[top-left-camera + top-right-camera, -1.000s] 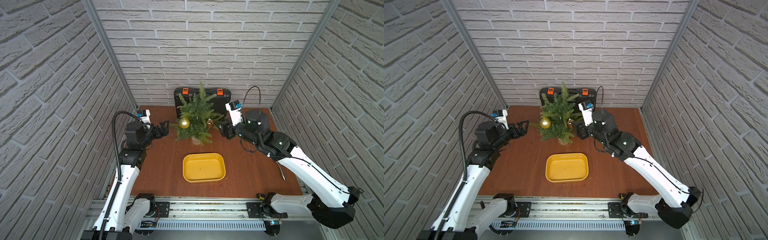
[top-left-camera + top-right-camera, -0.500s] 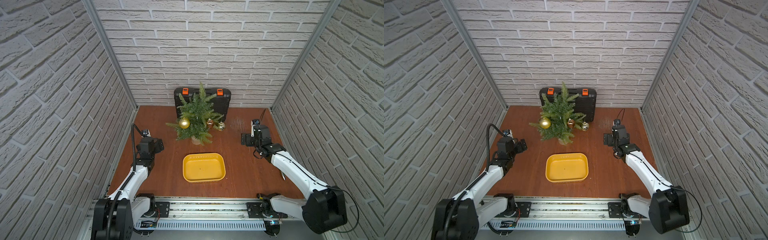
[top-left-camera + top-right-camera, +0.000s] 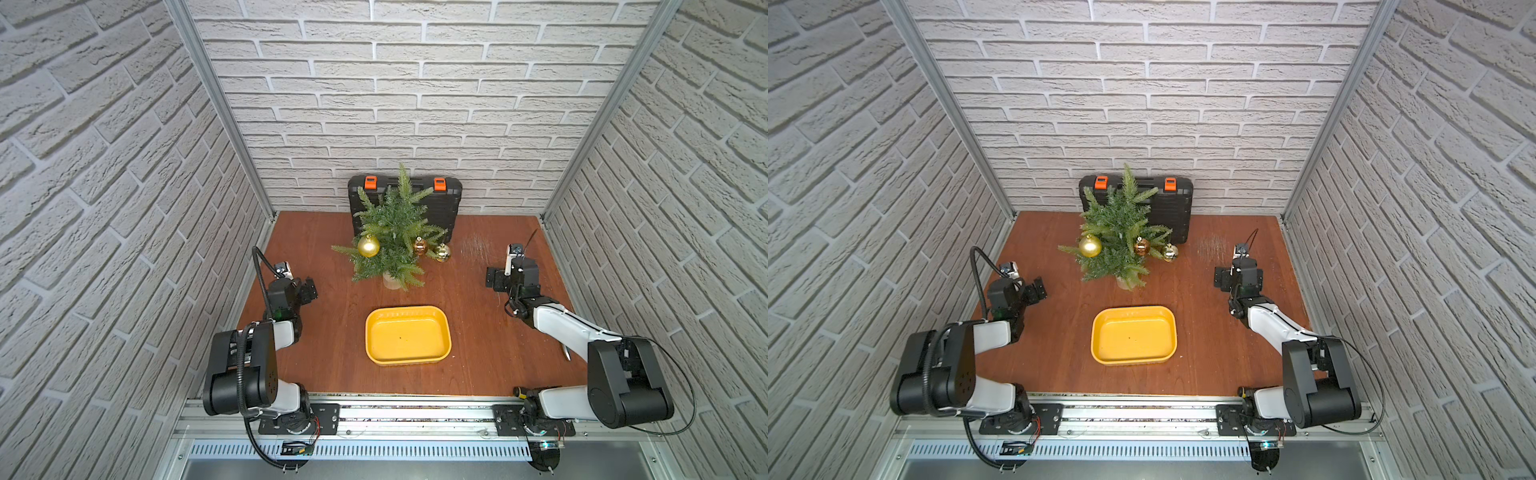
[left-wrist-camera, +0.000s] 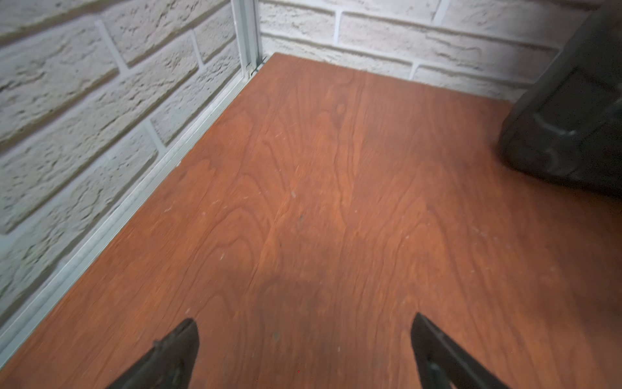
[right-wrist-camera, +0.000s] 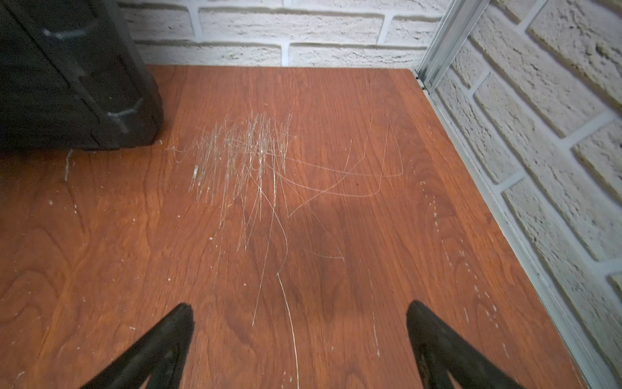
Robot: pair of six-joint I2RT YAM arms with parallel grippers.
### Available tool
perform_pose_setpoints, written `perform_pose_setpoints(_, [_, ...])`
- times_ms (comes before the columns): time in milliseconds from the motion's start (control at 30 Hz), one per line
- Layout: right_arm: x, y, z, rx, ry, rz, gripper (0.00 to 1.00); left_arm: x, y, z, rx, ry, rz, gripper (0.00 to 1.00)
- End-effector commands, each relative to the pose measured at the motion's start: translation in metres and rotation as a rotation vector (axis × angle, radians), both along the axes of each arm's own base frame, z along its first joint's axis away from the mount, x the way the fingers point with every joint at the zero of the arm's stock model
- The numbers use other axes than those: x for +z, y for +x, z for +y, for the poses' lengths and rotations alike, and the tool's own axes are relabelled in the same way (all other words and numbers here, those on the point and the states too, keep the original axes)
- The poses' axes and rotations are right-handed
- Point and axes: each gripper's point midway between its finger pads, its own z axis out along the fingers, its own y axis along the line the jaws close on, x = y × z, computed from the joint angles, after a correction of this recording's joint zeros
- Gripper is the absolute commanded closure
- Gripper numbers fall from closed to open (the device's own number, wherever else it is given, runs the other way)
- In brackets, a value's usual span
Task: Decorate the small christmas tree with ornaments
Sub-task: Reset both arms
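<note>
The small christmas tree (image 3: 390, 237) (image 3: 1119, 232) stands at the back middle of the wooden table, in front of a black case. Three ornaments hang on it: a larger matte gold one (image 3: 368, 246) (image 3: 1090, 246) on its left side, a copper-brown one (image 3: 420, 247) (image 3: 1142, 247) and a shiny gold one (image 3: 442, 252) (image 3: 1169, 252) on its right branches. My left gripper (image 3: 309, 289) (image 4: 304, 320) sits low at the table's left side, open and empty. At the right side, my right gripper (image 3: 492, 279) (image 5: 299, 304) is also open and empty. Both are well clear of the tree.
A black case (image 3: 449, 208) (image 4: 572, 118) (image 5: 67, 84) with orange latches leans against the back wall. An empty yellow tray (image 3: 407, 336) (image 3: 1133, 336) lies in the front middle. Scratch marks (image 5: 249, 151) mark the wood at the back right. Brick walls close in three sides.
Both arms pulled back from the tree and folded down low at the table's sides. The right gripper opened, and the shiny gold ornament now hangs on the tree's right branch.
</note>
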Motion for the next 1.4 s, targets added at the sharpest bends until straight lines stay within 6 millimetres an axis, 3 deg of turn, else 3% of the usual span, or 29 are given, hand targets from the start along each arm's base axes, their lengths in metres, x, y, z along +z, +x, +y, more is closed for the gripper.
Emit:
perform_pose_setpoints(0, [-0.005,0.0,0.005,0.052,0.009,-0.045,0.0,0.023,0.013,-0.011,-0.097,0.005,-0.119,0.02])
perform_pose_setpoints(200, [-0.019,0.003,0.015,0.141,0.037,-0.106,0.01,0.004,0.02,-0.035,-0.18,0.086,-0.087,0.02])
perform_pose_setpoints(467, [-0.022,0.002,0.026,0.22,0.057,-0.114,0.02,0.005,0.023,-0.034,-0.15,0.118,-0.075,0.02])
perform_pose_setpoints(600, [-0.026,-0.004,0.037,0.294,0.047,-0.204,0.02,0.005,0.023,-0.034,-0.143,0.125,-0.07,0.02])
perform_pose_setpoints(700, [-0.029,-0.002,0.033,0.265,0.054,-0.141,0.01,0.004,0.023,-0.034,-0.141,0.126,-0.066,0.02])
perform_pose_setpoints(1233, [-0.029,-0.002,0.034,0.269,0.062,-0.156,0.01,0.004,0.022,-0.033,-0.139,0.126,-0.071,0.02])
perform_pose_setpoints(1367, [-0.024,-0.011,0.033,0.267,0.057,-0.2,0.01,0.005,0.022,-0.033,-0.139,0.126,-0.072,0.02])
